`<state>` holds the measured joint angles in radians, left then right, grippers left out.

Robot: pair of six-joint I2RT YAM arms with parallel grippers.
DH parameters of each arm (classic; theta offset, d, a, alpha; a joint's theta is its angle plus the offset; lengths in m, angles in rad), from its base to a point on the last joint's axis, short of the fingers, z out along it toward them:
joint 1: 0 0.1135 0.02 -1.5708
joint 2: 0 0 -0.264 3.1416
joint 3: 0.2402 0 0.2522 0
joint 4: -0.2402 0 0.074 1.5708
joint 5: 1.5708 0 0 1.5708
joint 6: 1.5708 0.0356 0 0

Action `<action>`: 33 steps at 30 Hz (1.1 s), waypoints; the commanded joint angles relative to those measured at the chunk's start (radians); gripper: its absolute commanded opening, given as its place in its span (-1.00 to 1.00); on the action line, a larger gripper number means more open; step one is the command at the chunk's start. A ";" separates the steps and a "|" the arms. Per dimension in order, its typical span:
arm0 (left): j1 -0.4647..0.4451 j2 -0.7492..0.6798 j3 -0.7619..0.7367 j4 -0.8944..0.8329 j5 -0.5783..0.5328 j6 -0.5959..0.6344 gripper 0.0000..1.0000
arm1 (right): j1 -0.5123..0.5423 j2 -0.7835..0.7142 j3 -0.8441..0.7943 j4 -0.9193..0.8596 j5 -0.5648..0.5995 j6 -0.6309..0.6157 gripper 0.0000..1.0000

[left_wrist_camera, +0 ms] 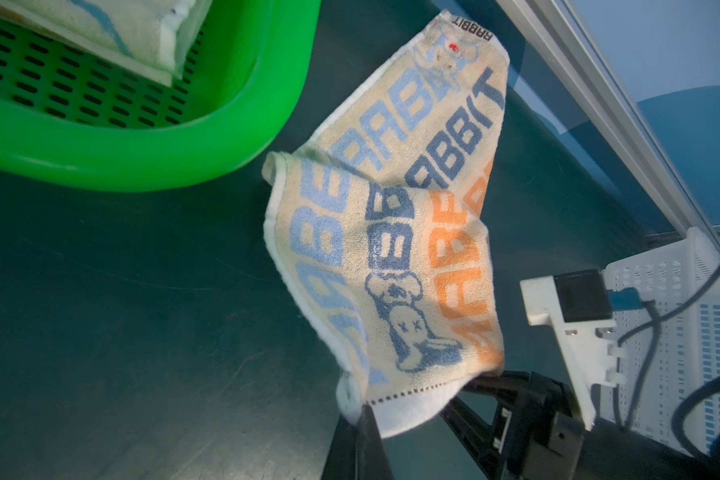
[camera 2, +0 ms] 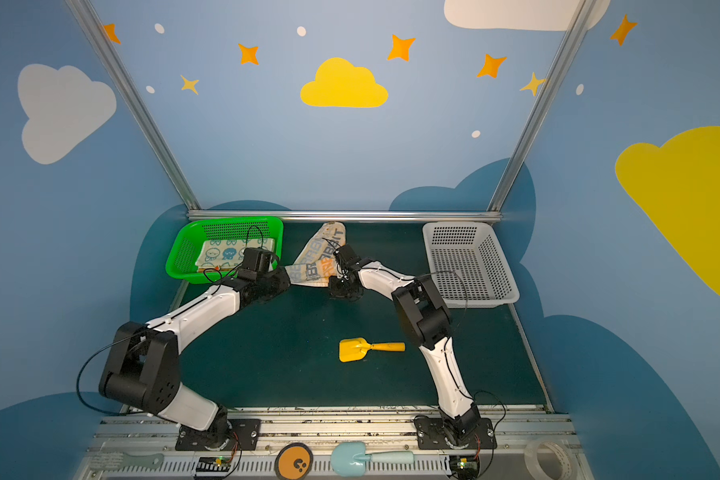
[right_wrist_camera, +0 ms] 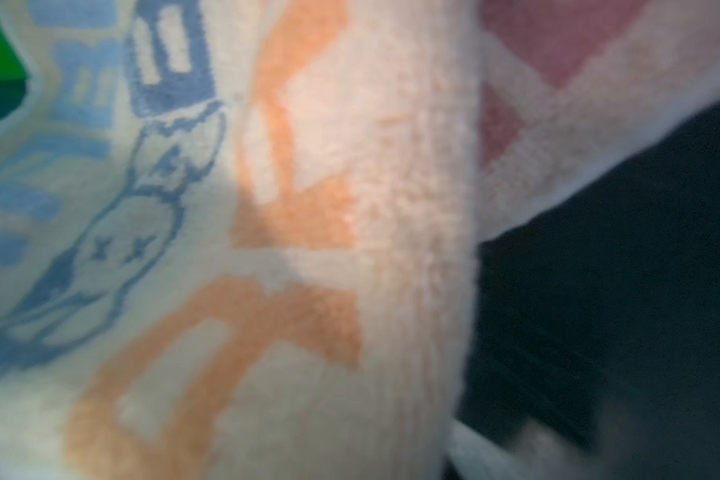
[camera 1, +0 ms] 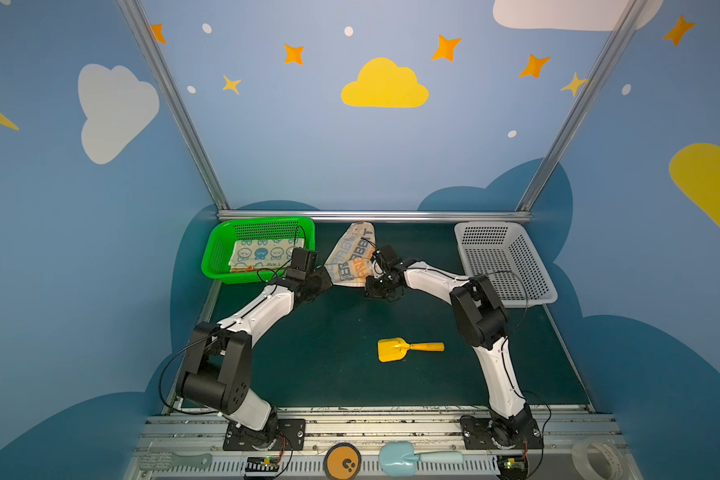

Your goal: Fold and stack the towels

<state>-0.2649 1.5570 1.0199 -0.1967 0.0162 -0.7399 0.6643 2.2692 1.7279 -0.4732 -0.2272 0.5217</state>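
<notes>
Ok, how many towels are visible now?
2: face-print towel folded in green basket; lettered towel held by left gripper, right gripper still closing at its edge. Orange edge under the first may be a third.

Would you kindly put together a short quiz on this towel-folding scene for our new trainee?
1. True or false: the left gripper and the right gripper are both shut on the lettered towel.
2. Fill in the blank: the toy shovel lying on the table is ____ in colour.
3. Pick one: the folded towel with blue faces lies A) on the table; B) in the green basket; C) in the right gripper.

Key: 1 false; 2 yellow; 3 B.
</notes>
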 commanded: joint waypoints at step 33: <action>-0.097 0.098 0.033 0.026 0.103 0.042 -0.94 | -0.250 -0.301 -0.238 -0.232 0.170 -0.056 0.34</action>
<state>-0.3275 1.6051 0.9905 -0.1757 0.0933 -0.7212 0.5228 2.0285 1.5242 -0.7795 0.1680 0.4007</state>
